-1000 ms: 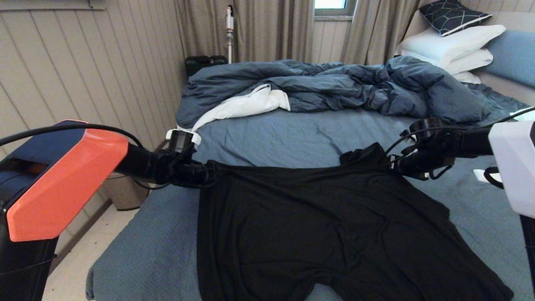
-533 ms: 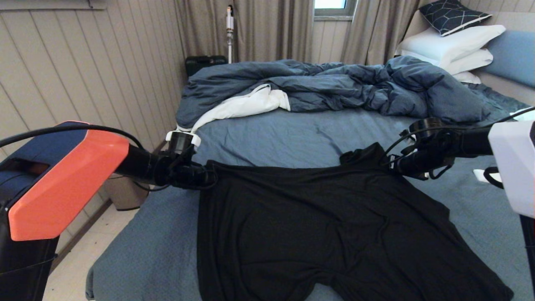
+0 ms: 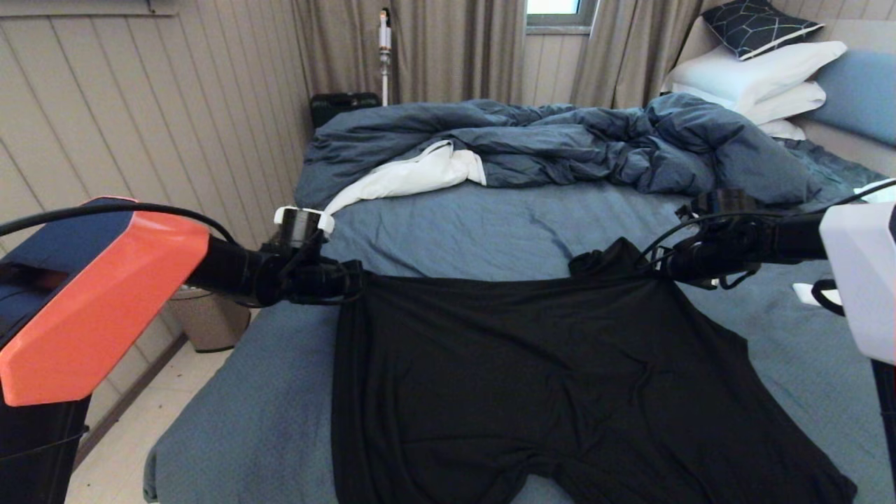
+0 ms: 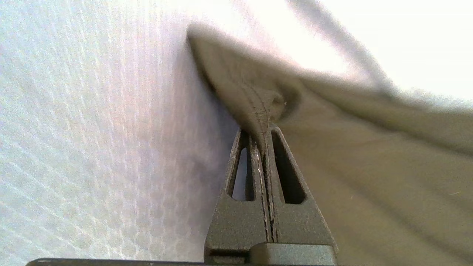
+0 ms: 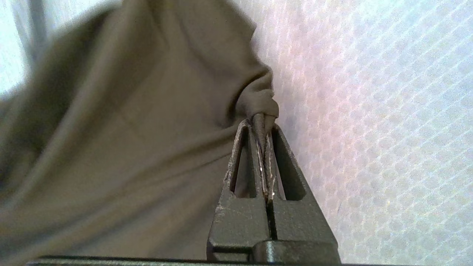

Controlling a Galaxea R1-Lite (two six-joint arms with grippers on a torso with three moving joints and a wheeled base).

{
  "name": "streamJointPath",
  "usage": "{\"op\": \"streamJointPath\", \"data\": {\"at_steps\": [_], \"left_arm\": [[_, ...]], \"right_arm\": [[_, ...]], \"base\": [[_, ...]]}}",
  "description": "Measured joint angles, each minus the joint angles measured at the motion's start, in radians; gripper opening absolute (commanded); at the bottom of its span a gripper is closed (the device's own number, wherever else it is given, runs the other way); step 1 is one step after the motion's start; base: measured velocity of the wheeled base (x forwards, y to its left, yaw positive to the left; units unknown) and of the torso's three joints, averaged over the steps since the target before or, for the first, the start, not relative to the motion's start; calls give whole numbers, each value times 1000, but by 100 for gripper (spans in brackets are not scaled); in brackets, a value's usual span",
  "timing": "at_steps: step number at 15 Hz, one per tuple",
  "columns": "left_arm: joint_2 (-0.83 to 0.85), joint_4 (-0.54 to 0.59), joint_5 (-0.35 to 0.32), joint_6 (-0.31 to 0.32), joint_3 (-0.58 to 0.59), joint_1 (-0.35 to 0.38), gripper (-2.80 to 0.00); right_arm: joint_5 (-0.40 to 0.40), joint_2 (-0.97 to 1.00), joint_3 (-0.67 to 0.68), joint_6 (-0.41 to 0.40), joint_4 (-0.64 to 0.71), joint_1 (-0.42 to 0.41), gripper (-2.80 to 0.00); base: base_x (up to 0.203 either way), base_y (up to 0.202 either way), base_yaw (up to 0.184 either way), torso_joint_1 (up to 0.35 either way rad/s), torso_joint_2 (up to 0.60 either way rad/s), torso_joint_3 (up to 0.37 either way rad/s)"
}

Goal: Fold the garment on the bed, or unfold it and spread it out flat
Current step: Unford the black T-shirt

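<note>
The garment (image 3: 546, 378), plain black on the side that shows, lies spread over the near half of the bed (image 3: 490, 224). Its far edge is stretched in a taut line between my two grippers, a little above the slate-blue sheet. My left gripper (image 3: 353, 278) is shut on the far left corner; the stitched hem (image 4: 260, 111) runs into its closed jaws. My right gripper (image 3: 661, 269) is shut on the far right corner, where a bunched knob of cloth (image 5: 258, 105) sticks out past the tips. A small hump of fabric (image 3: 602, 260) rises beside the right gripper.
A rumpled dark blue duvet (image 3: 560, 143) with white lining lies across the far half of the bed. White pillows (image 3: 756, 77) and a dark patterned cushion (image 3: 759, 24) are stacked at the far right. A bin (image 3: 210, 318) stands on the floor beside the bed's left edge.
My left gripper has shut on the garment's far left corner. Both grippers have risen a little and the far edge has pulled straight between them.
</note>
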Motion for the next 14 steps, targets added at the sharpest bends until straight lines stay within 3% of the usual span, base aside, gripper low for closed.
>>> {"op": "streamJointPath", "data": {"at_steps": [5,14], "left_arm": [[-13,9,3,43,-79,12,-280],[88,100,2,76,-314,79,-280]], "right_arm": [[-126,17,-1,10,-178,17,-280],[-243,76,-10,-18,-405,50,-280]], "base": [[0,0,0,0,0,0],[0,0,0,0,0,0]]}}
